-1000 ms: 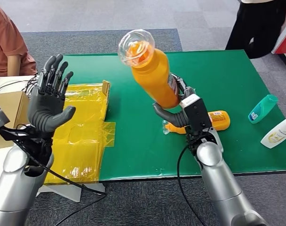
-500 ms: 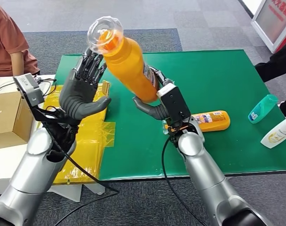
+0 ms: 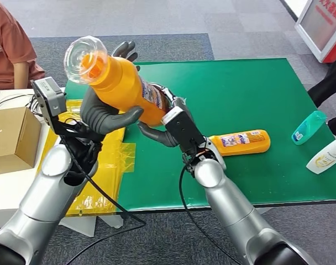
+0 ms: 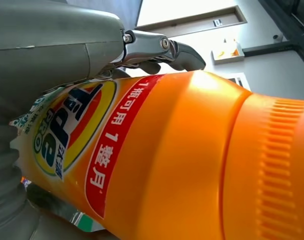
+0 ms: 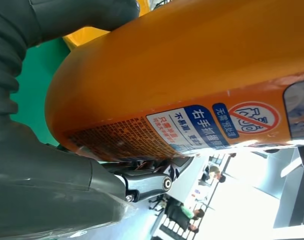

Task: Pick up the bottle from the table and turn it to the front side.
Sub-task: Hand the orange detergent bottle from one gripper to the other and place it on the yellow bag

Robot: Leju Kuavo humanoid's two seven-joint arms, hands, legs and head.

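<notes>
- The orange bottle (image 3: pixel 120 87) is raised over the table's (image 3: pixel 258 94) left end, long axis tilted, cap up-left.
- The right hand (image 3: pixel 166 122) grips its base.
- The left hand (image 3: pixel 105 107) cups its middle, thumb underneath; a closed grip cannot be told.

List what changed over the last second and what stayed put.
The right hand carried the orange bottle across to the robot's left and tipped it flatter. The left hand, open a second ago, came in and now cups the bottle's body. Unmoved on the green table: the small orange bottle, the teal bottle, the white bottle.
</notes>
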